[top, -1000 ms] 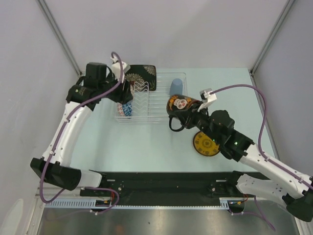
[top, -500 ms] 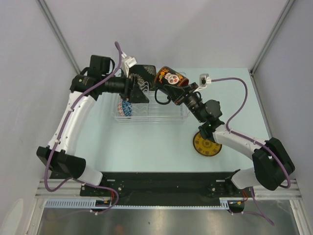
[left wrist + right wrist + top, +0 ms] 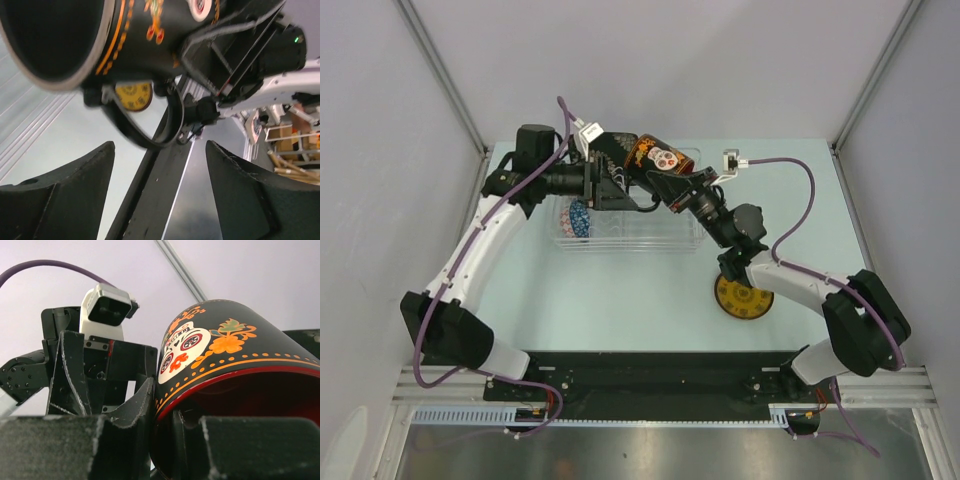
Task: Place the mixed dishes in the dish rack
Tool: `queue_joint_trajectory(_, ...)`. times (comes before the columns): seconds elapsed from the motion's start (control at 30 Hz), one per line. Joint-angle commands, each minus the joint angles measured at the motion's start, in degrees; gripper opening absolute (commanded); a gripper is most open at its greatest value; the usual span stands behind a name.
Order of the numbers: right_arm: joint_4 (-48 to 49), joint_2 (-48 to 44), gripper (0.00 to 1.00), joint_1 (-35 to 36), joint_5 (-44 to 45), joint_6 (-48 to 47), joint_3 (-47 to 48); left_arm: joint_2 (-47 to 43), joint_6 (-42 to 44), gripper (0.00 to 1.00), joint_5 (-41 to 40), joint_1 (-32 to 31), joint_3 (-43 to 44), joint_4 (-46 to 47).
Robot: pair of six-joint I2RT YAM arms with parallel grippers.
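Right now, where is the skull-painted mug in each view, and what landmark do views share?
Top external: dark floral mug upper centre, over the dish rack.
Left wrist: fills the top left.
Right wrist: right half.
Landmark: yellow saucer, in top and left wrist views.

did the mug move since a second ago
Yes. The mug went back and left, from the right end of the rack to over its far edge.
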Motion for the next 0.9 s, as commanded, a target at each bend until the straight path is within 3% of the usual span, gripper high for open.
queue_joint_trajectory(0.0, 24.69, -0.91, 0.0, 0.85, 0.9, 1.9, 5.72, -1.57, -11.12, 0.79, 1.27, -2.05, -2.03, 13.67)
queue_joint_trajectory(0.17, 25.4, 0.14, 0.0, 1.29, 0.64, 3.92, 6.77, -1.39, -11.21, 0.84, -1.9, -3.55, -3.35, 13.49)
queue_joint_trajectory(0.47, 27.24, 3.04, 0.0, 2.17, 1.52, 10.33, 8.79, 0.01, -12.35, 0.81, -2.6, -5.66, -1.42, 14.55)
queue_joint_trajectory(0.57, 27.33, 3.13, 0.0, 2.69, 2.13, 11.04, 8.88, 0.01, -13.06, 0.68, -3.04, -5.66, -1.42, 15.25)
queue_joint_trajectory(0.7, 27.59, 3.75, 0.0, 3.39, 3.19, 12.09, 9.06, 0.01, -15.6, 0.35, -4.98, -5.4, -0.72, 16.31)
queue_joint_trajectory(0.87, 27.59, 4.89, 0.0, 4.1, 4.07, 13.86, 9.15, 0.45, -16.84, 0.29, -7.43, -5.22, 1.12, 15.78)
